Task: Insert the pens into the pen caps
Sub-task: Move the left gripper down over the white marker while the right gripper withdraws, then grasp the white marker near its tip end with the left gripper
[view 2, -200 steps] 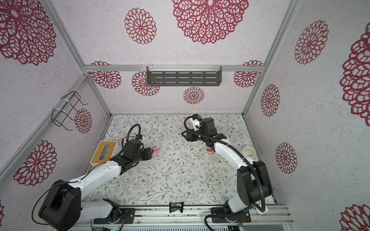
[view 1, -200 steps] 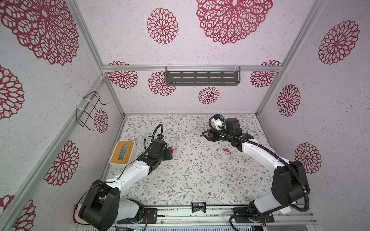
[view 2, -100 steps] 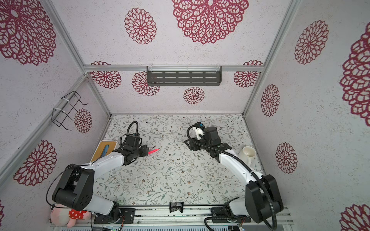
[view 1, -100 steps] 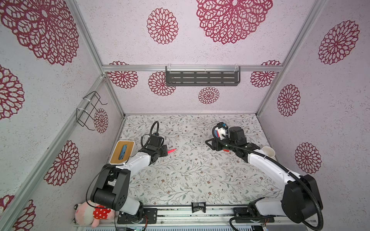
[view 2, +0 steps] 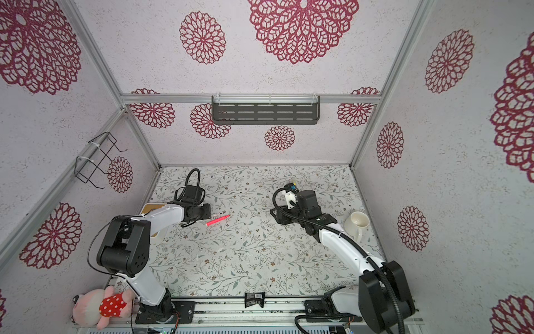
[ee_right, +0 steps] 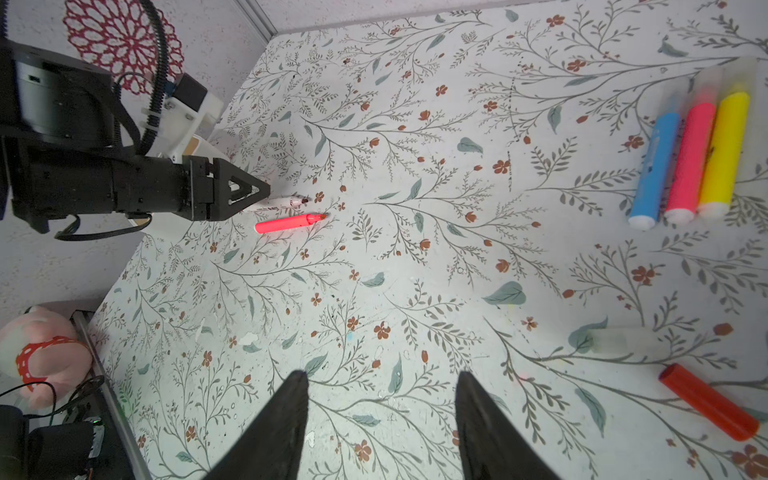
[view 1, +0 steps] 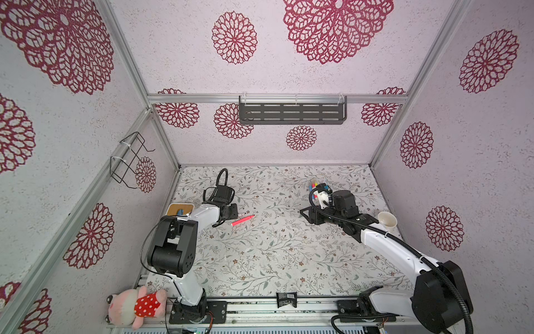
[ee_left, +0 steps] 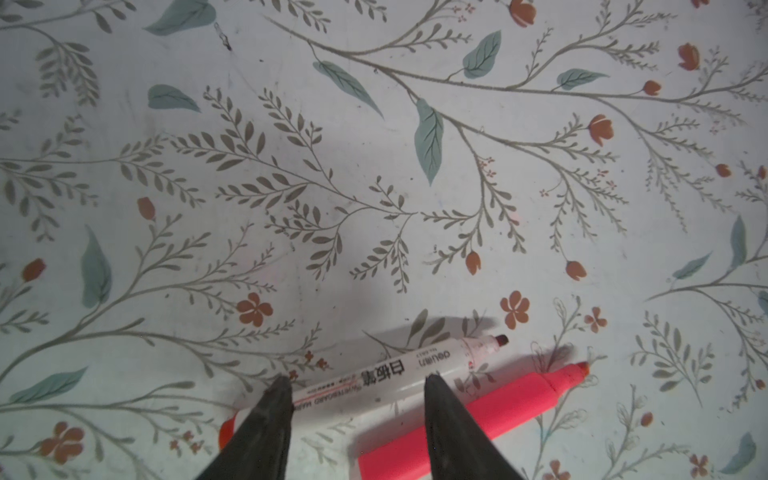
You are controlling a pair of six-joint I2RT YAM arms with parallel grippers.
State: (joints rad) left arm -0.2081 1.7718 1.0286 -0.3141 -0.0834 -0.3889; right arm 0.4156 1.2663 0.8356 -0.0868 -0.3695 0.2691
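left claw (ee_left: 357, 380) spread. its black wedge fingers (ee_left: 270, 419) sit low over the white-barrelled marker (ee_left: 386, 376), which lies along the gap between them, not pinched. right claw (ee_right: 382, 374) spread too, holding nothing, over bare cloth.

floral table cloth (view 1: 274, 260): flat, matt, scuffed. a wide stretch of it lies between the two arms. side wall close behind the left arm.

white mug (view 2: 353, 233): glossy, beside the right arm, near the right wall.

pink marker (ee_left: 478, 409): uncapped, just beside the white one, tips pointing the same way.

blue marker (ee_right: 656, 166), second pink marker (ee_right: 690, 162) and yellow marker (ee_right: 723, 153): side by side, well apart from the left claw.

red cap (ee_right: 706, 407): short tube. clear cap (ee_right: 623, 340): translucent, near it.
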